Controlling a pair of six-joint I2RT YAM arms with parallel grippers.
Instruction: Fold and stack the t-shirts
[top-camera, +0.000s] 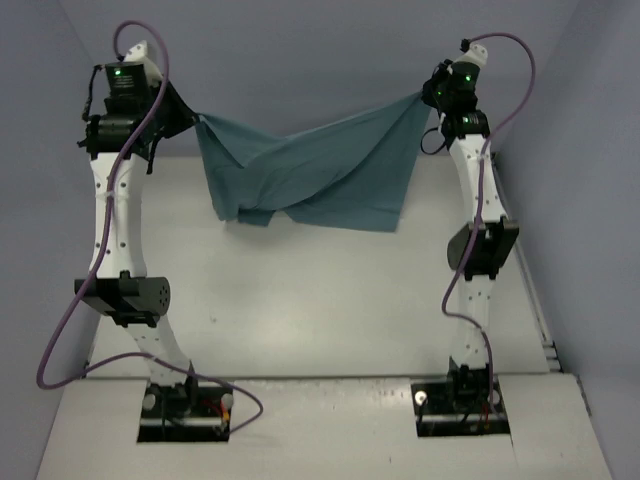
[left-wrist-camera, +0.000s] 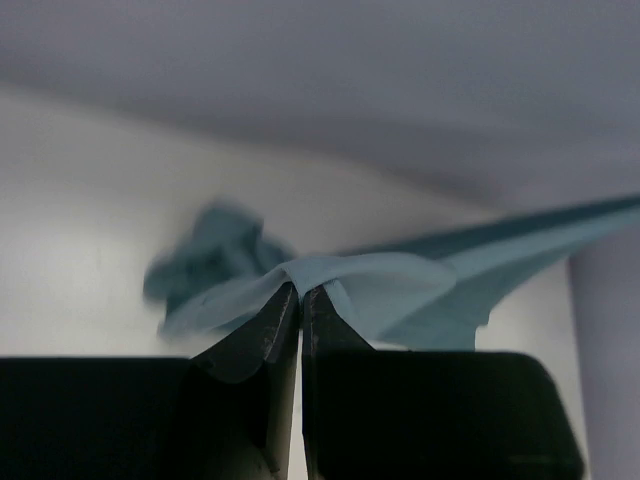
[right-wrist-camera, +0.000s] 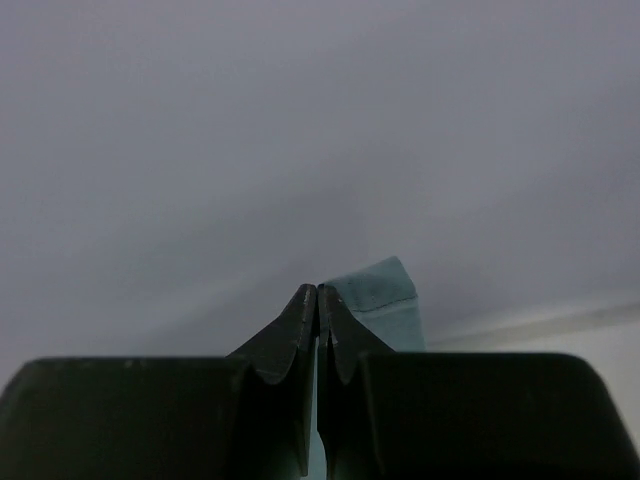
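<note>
The teal t-shirt (top-camera: 320, 170) hangs stretched in the air between my two grippers, above the far part of the white table (top-camera: 320, 310). Its lower edge droops in folds toward the table. My left gripper (top-camera: 196, 118) is shut on the shirt's left corner; in the left wrist view the cloth (left-wrist-camera: 400, 290) drapes over the closed fingertips (left-wrist-camera: 300, 292). My right gripper (top-camera: 428, 95) is shut on the shirt's right corner; in the right wrist view a hemmed corner (right-wrist-camera: 385, 295) sticks up beside the closed gripper (right-wrist-camera: 318, 290).
Blue-grey walls close in the table at the back and on both sides. Both arms (top-camera: 125, 220) (top-camera: 480, 230) stand raised at the table's left and right. Purple cables (top-camera: 60, 340) loop off the arms.
</note>
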